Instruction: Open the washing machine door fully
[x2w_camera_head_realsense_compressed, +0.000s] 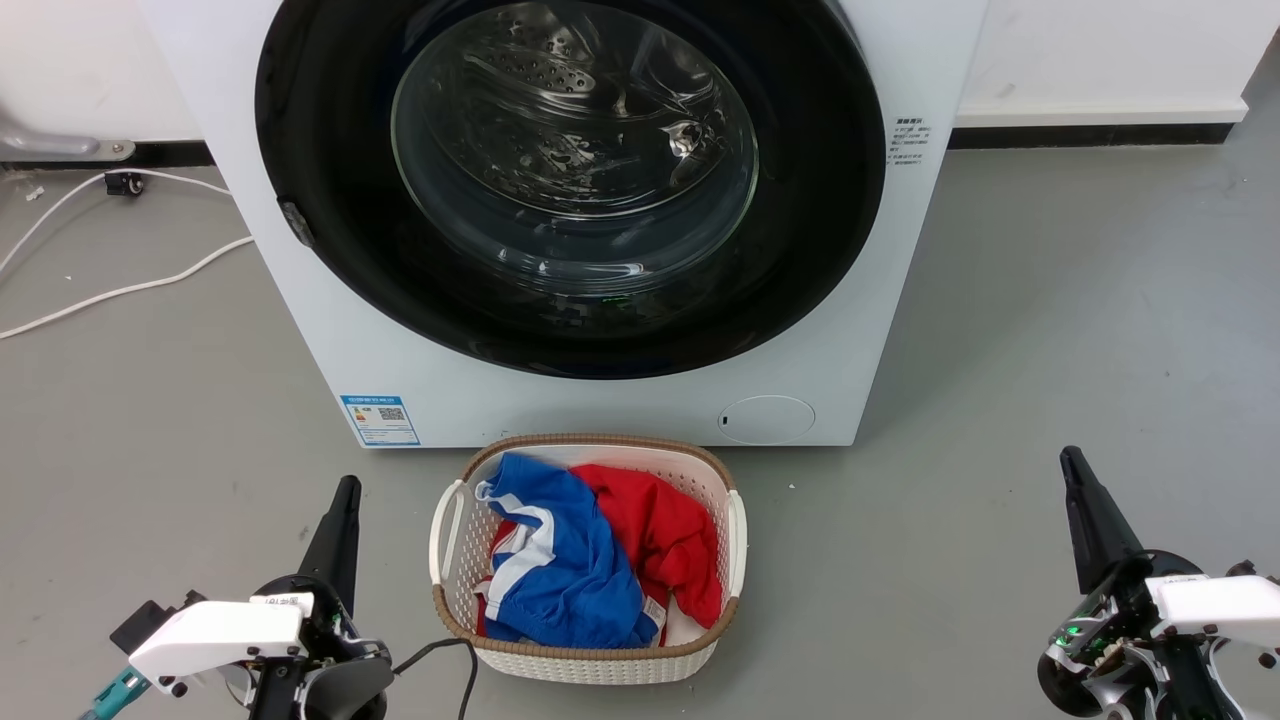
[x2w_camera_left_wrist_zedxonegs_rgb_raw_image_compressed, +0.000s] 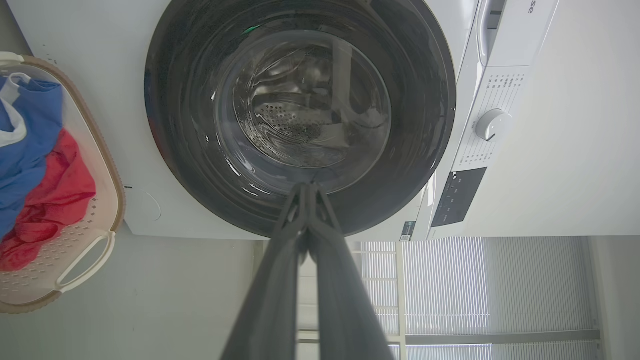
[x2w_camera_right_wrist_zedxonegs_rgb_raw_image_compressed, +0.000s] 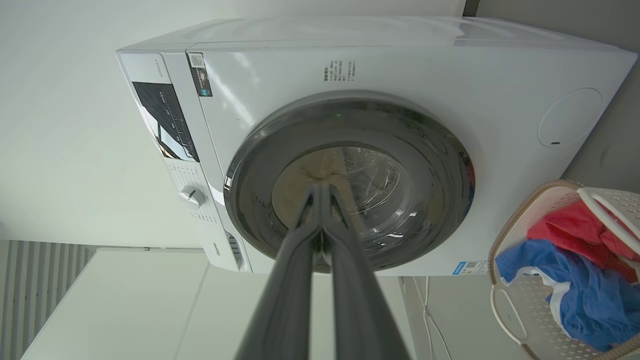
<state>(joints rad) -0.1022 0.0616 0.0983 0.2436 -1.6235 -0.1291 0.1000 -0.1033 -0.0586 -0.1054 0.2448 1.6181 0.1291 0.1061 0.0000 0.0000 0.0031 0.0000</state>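
The white washing machine (x2w_camera_head_realsense_compressed: 600, 400) stands straight ahead, also seen in the left wrist view (x2w_camera_left_wrist_zedxonegs_rgb_raw_image_compressed: 125, 125) and right wrist view (x2w_camera_right_wrist_zedxonegs_rgb_raw_image_compressed: 400, 55). Its washing machine door (x2w_camera_head_realsense_compressed: 320, 200), a glossy black ring around clear glass, lies flat against the front, closed; it shows too as door (x2w_camera_left_wrist_zedxonegs_rgb_raw_image_compressed: 180, 125) and door (x2w_camera_right_wrist_zedxonegs_rgb_raw_image_compressed: 450, 170). My left gripper (x2w_camera_head_realsense_compressed: 346, 486) is low at the left, shut and empty, well short of the machine, its tips (x2w_camera_left_wrist_zedxonegs_rgb_raw_image_compressed: 307, 186) together. At the lower right my right gripper (x2w_camera_head_realsense_compressed: 1069, 456) is likewise shut with nothing held, its tips (x2w_camera_right_wrist_zedxonegs_rgb_raw_image_compressed: 320, 186) pressed together.
A pale laundry basket (x2w_camera_head_realsense_compressed: 450, 520) with blue and red clothes sits on the grey floor right before the machine, between my arms. White cables (x2w_camera_head_realsense_compressed: 130, 288) lie on the floor at the left. A wall with a dark skirting (x2w_camera_head_realsense_compressed: 1090, 135) runs behind.
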